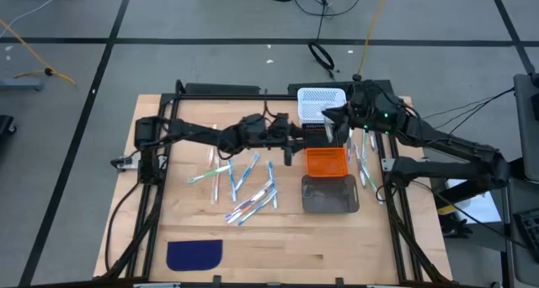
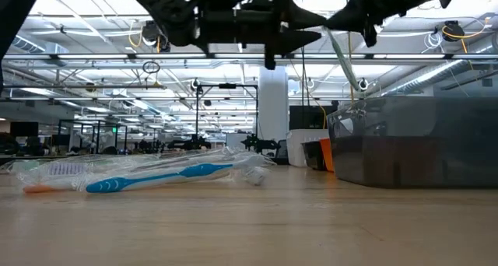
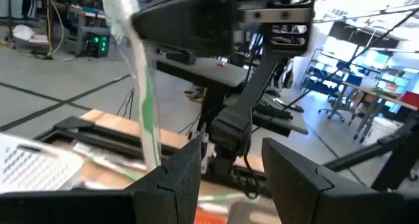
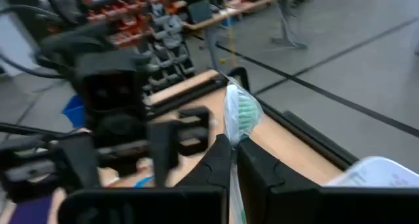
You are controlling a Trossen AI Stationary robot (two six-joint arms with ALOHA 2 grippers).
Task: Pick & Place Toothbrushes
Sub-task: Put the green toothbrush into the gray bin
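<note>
My right gripper (image 1: pixel 341 120) is over the table's far right, between the white bin (image 1: pixel 322 101) and the orange bin (image 1: pixel 325 162). It is shut on a green toothbrush in a clear wrapper (image 3: pixel 145 112). My left gripper (image 1: pixel 290 146) hovers just left of the orange bin with its fingers (image 3: pixel 171 179) open and nothing between them. Several toothbrushes (image 1: pixel 244 191) lie flat on the table left of the bins. A blue one (image 2: pixel 156 178) lies closest in the low view. A few more toothbrushes (image 1: pixel 365 160) lie to the right of the bins. My right gripper (image 4: pixel 233 160) pinches the wrapped toothbrush between its two fingers, which lie across the stick. The green bristle head (image 4: pixel 241 112) sticks out just past the fingertips. The toothbrush (image 2: pixel 341 57) is lifted clear of the table and slants below the gripper.
A dark clear bin (image 1: pixel 330 195) stands on the near side of the orange bin. A dark blue cloth patch (image 1: pixel 194 254) lies near the table's front left. A black frame (image 1: pixel 396 204) runs round the work area, and bare wood shows near the front edge.
</note>
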